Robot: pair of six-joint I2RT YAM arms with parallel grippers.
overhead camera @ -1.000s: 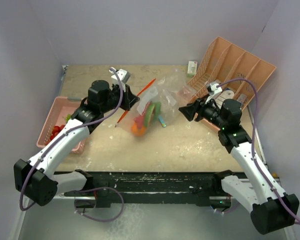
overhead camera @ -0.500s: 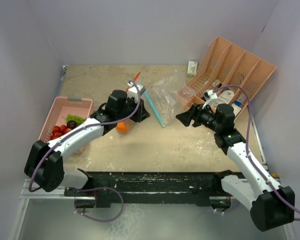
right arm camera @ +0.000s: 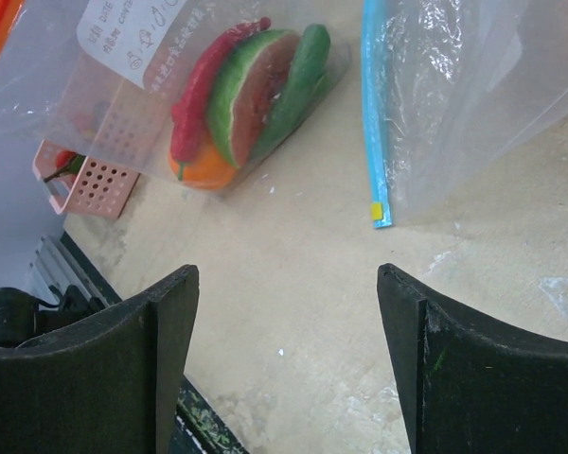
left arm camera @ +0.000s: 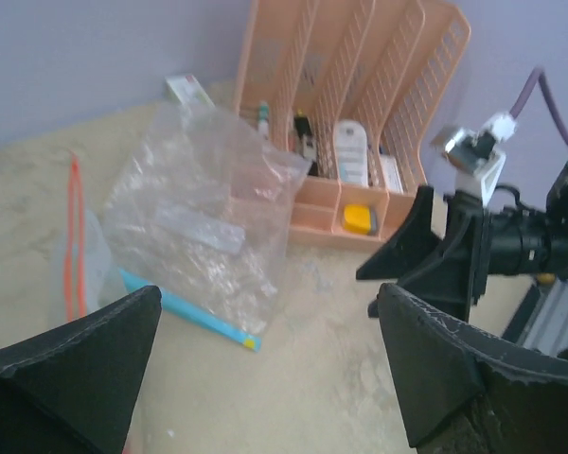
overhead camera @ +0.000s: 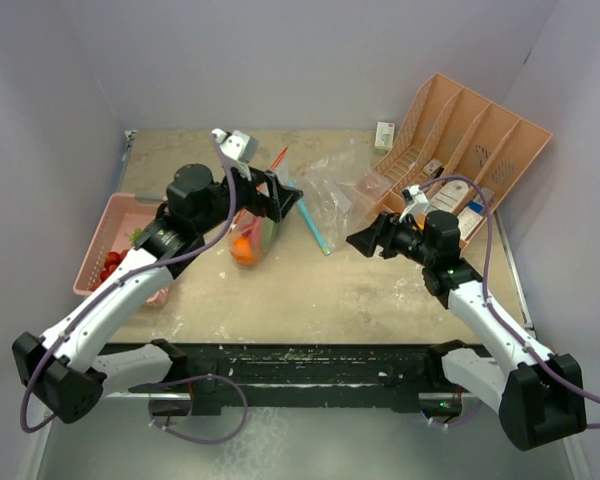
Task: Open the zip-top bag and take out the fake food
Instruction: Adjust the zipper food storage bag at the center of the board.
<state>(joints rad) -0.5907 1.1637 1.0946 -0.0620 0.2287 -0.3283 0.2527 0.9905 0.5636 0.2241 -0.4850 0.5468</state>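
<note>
Tabletop [overhead camera: 380, 290]: fake food [overhead camera: 248, 245] beside left pincer [overhead camera: 282, 198] (agape).

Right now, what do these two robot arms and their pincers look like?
The left arm and right arm are white shells with black joints; a purple cable loops along each. The left gripper and right gripper each have two broad, black, wedge-shaped fingers.

Soft, even light falls from above on the table [overhead camera: 330, 290], leaving only faint shadows. The 2 wrist views differ. The left is hazy and washed out, and the rack [left arm camera: 360, 76] at upper right is blurred. The right is sharper, with pale glare on the empty bag [right arm camera: 473, 95] at upper right.
</note>
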